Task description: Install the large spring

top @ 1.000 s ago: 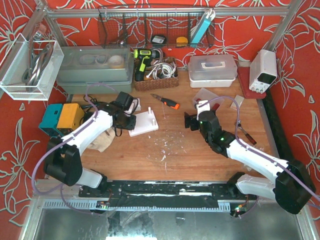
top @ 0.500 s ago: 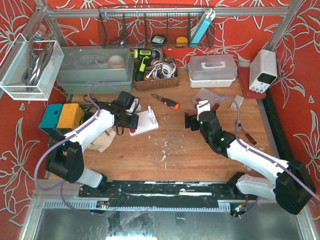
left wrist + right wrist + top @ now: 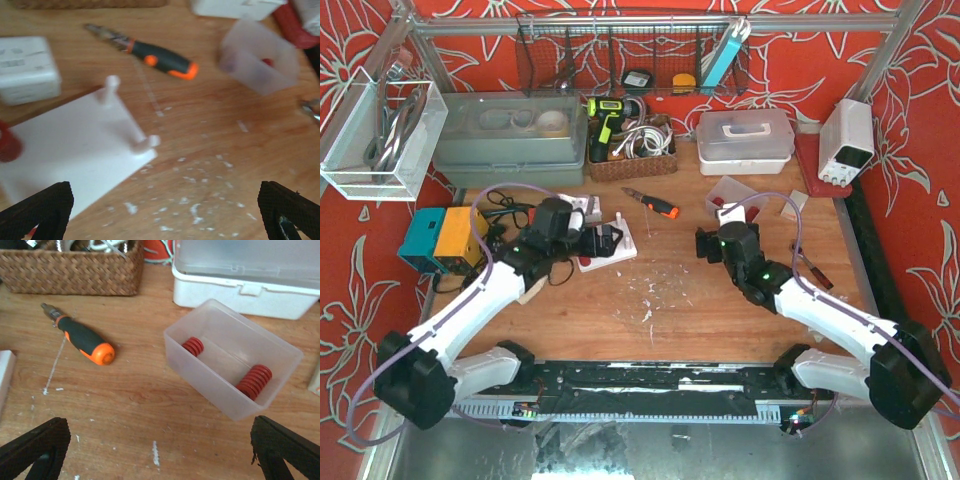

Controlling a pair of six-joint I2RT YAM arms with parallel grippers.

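**Top view:** Two arms reach over a wooden table (image 3: 670,310). The left gripper (image 3: 603,240) hovers over a white plate (image 3: 625,252) left of centre. The right gripper (image 3: 703,243) sits well apart from it, just near of a clear bin (image 3: 748,187) at the far right. An orange-handled screwdriver (image 3: 653,204) lies between plate and bin, farther back.

**Left wrist view:** The left gripper's fingers stand wide apart at the frame's bottom corners, with nothing between them. Below it the plate shows two bare uprights, a far peg (image 3: 110,87) and a near peg (image 3: 144,145). A red object (image 3: 6,145) sits at the plate's left edge, cut off by the frame; what it is cannot be told.

**Right wrist view:** The right gripper's fingers are also spread and empty, facing the bin. Inside lie two red coils. A small spring (image 3: 192,346) rests at the bin's left end, and the large spring (image 3: 255,381) lies against its near right wall.

By the look of it, the job is at the fetching stage — no spring is held and both visible pegs are empty. The next move would call for the right gripper to dip into the bin and close on the longer coil rather than the short one. It would then have to carry that coil left and seat it upright over a peg.
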